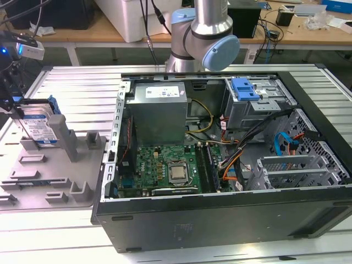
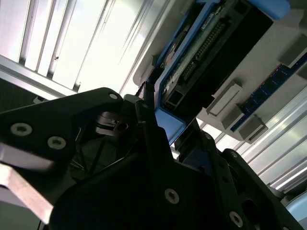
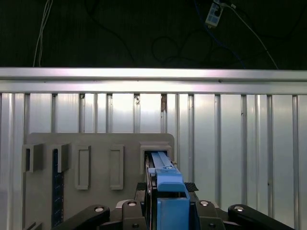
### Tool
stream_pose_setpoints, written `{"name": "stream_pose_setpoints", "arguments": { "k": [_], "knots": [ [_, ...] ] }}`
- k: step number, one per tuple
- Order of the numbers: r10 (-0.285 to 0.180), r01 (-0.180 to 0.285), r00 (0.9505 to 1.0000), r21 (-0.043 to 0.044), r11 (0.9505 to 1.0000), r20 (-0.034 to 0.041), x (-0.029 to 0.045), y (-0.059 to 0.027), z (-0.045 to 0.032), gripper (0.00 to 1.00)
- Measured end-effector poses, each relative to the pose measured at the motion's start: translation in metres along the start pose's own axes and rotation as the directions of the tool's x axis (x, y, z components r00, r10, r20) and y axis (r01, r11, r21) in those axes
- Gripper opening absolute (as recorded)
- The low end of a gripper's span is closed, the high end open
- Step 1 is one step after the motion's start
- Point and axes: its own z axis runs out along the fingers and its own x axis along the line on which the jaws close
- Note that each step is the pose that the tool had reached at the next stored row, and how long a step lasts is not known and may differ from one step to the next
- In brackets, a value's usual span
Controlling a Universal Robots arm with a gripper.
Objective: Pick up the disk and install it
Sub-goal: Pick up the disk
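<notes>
A: Exterior view: where is the disk, the flat silver drive in its blue plastic carrier?
B: Upright in the grey plastic fixture at that view's left, on the ribbed aluminium counter. The black end effector is clamped on it.
A: Nearby?
B: An open black computer case, just beside the fixture.

Setting: robotics lab or electronics workshop. Evidence: opened desktop computer case lying on a slotted aluminium surface; industrial robot arm mounted just behind the case; grey fixture block beside the case; cluttered wooden benches beyond the case.
</notes>
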Motion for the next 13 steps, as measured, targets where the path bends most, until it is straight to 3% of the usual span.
{"name": "stream_pose_setpoints", "arguments": {
  "k": [13],
  "knots": [
    [0.0,0.0,1.0,0.0001,1.0,-0.0001,0.0,0.0,0.0017,0.41]
  ]
}}
